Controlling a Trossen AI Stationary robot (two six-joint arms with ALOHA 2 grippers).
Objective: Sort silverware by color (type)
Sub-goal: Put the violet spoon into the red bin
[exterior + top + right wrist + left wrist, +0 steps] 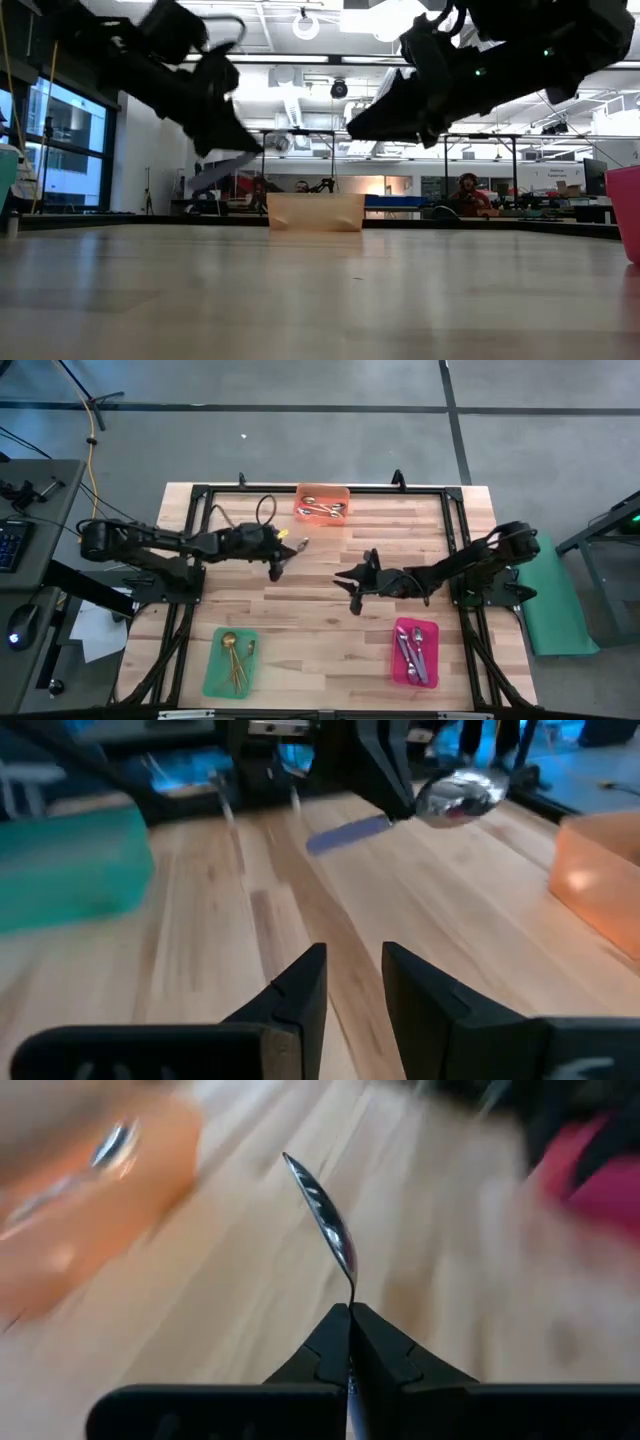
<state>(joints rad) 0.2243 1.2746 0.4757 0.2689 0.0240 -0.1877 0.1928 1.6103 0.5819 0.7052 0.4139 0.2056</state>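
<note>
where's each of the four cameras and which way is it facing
High view: above the table, looking straight down; both arms show, left gripper and right gripper over the table.
Low view: at tabletop height, looking level across to the orange tray and room; both arms hang in from above.
Left wrist view: on the left arm, looking past its shut fingers clamping a spoon.
Right wrist view: on the right arm, looking past its parted fingers toward the left gripper.
Shared: both wrist views show that spoon and the orange tray.
</note>
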